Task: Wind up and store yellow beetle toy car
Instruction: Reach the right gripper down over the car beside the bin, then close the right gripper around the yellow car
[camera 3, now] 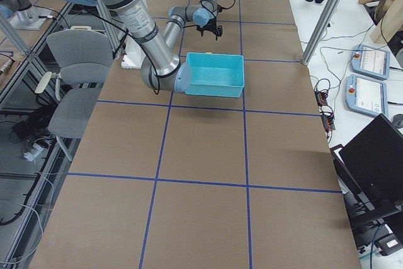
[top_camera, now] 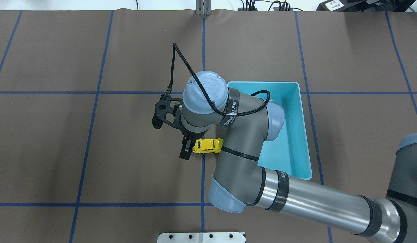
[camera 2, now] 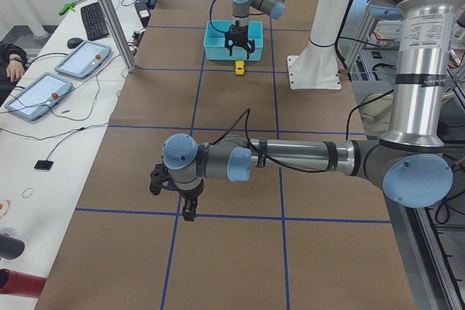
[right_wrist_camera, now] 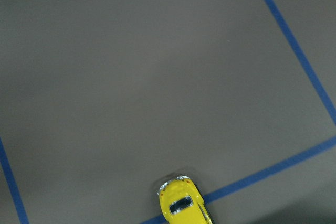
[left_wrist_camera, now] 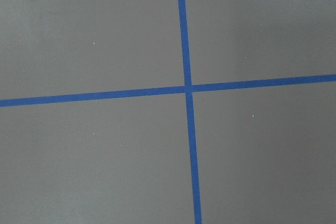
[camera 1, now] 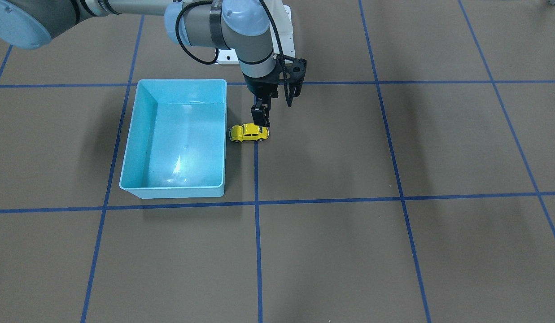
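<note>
The yellow beetle toy car (camera 1: pixel 249 133) stands on its wheels on the brown table, just beside the light blue bin (camera 1: pixel 183 81). My right gripper (camera 1: pixel 261 120) hangs straight down over the end of the car farthest from the bin, fingertips well above roof height. It looks open and holds nothing. The overhead view shows the car (top_camera: pixel 208 145) with one dark finger (top_camera: pixel 185 151) at that end. The right wrist view has the car (right_wrist_camera: pixel 182 203) at its bottom edge, with no fingers showing. My left gripper (camera 2: pixel 187 207) hangs over bare table far from the car, and I cannot tell its state.
The bin (top_camera: pixel 304 135) is empty and partly covered by my right arm in the overhead view. Blue tape lines (left_wrist_camera: pixel 186 87) cross the table. A white mounting plate (camera 1: pixel 284 31) lies behind the right wrist.
</note>
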Robot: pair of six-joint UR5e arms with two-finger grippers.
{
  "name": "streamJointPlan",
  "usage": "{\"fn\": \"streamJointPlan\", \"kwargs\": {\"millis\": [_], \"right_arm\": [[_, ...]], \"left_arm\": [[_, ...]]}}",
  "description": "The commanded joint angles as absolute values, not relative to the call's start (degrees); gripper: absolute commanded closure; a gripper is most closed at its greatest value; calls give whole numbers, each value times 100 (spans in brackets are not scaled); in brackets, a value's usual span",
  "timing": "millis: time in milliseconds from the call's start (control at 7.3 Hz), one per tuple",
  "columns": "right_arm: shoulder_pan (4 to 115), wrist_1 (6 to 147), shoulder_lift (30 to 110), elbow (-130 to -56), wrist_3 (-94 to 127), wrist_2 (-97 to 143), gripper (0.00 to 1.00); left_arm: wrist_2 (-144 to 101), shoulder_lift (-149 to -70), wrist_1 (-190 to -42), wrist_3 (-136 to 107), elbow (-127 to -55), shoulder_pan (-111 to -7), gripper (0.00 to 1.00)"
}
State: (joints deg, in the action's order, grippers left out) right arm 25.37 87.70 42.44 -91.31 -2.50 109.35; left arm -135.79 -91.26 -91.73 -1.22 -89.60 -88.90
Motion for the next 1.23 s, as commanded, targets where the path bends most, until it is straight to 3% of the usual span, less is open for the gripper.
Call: {"fn": "streamJointPlan", "kwargs": {"millis": [0,1096], "right_arm": [[2461,8535,4386,-8939,-1000,10942,4],[2128,8587,4676,-8956,-2135,10171,1]], "left_arm": [[-13579,-9105,-9167,-229,-8895,-8877,0],[-13588,-9132,-9202,-211,-8578,-8877,0]]}}
